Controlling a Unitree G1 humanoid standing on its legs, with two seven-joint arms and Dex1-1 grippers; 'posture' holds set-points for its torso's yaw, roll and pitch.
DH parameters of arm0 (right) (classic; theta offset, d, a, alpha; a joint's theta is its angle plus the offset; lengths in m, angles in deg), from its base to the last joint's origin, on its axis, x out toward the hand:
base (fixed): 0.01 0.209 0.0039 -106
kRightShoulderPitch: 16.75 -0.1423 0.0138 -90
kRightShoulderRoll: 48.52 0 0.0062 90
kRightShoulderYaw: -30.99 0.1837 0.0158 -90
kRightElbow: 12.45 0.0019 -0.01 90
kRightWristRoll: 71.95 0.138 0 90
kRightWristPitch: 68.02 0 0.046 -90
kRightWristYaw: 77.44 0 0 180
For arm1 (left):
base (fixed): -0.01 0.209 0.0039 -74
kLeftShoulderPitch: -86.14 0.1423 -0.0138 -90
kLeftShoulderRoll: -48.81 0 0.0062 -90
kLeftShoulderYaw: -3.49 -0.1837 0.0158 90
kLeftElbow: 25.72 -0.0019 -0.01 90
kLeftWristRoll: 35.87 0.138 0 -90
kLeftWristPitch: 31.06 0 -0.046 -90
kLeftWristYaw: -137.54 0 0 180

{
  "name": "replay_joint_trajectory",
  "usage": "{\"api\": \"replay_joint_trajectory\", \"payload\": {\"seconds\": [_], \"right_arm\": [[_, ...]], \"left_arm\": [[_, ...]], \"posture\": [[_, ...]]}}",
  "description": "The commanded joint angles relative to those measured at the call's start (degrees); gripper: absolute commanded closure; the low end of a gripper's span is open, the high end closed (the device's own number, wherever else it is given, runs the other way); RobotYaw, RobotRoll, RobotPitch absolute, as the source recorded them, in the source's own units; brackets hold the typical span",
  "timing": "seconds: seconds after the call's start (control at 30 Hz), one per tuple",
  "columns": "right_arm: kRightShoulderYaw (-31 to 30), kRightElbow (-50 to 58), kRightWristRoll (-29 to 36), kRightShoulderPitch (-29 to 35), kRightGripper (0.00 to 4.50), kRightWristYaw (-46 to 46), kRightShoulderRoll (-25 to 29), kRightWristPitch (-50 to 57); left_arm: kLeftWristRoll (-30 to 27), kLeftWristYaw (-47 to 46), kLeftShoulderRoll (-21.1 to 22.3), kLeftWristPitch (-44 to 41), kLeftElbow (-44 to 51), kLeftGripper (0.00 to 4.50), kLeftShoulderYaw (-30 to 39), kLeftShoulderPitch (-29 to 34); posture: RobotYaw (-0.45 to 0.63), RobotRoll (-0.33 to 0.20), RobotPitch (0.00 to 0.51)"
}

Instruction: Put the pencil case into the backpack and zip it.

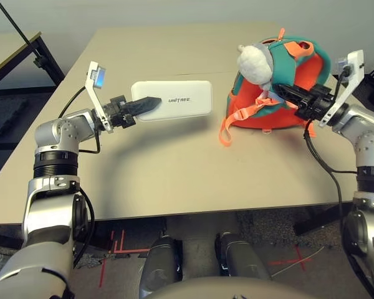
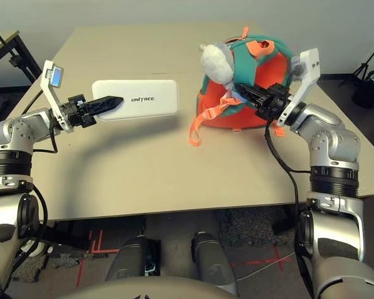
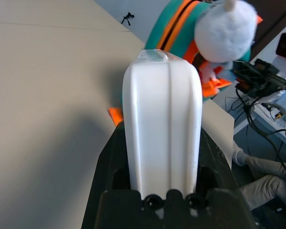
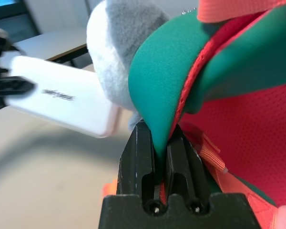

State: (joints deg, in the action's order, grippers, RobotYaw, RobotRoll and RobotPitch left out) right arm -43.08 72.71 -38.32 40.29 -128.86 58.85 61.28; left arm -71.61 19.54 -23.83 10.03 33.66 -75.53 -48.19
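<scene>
Case [image 1: 190,99] sat clamped in my left hand [image 1: 151,104], lengthwise toward the backpack [image 1: 242,103] on my right; my right hand [image 1: 279,92], pinched shut, gripped 1 strap [image 4: 155,95].

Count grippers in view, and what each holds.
2. Left gripper: shut on the white case, above the table. Right gripper: shut on a teal strap of the backpack.

The left end effector [image 1: 151,104] grips the white pencil case [image 1: 184,100] above the table [image 1: 174,174].
</scene>
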Motion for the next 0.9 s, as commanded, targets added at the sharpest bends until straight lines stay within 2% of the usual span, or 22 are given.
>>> {"api": "replay_joint_trajectory", "payload": {"seconds": [0.03,0.47,0.73,0.9], "right_arm": [[0.51,6.39,4.8,0.21,4.5,-1.98,1.07,2.07],[2.35,18.41,13.37,6.91,4.5,0.85,2.18,9.85],[0.86,18.43,13.07,9.69,4.5,2.6,1.78,8.98],[0.47,17.26,12.44,10.48,4.5,2.49,1.6,8.29]], "left_arm": [[0.49,1.19,1.47,1.42,-1.29,3.14,0.76,-1.73],[-0.34,2.35,4.15,1.15,-0.1,3.14,1.04,-3.49],[-0.83,4.6,5.26,0.53,2.96,3.14,-0.05,-5.16],[1.36,7.86,8.42,1.8,6.0,3.14,-3.19,-5.12]], "posture": [[-0.14,0.0,0.032],[-0.15,0.0,0.048],[-0.15,0.0,0.048],[-0.15,0.0,0.047]]}}
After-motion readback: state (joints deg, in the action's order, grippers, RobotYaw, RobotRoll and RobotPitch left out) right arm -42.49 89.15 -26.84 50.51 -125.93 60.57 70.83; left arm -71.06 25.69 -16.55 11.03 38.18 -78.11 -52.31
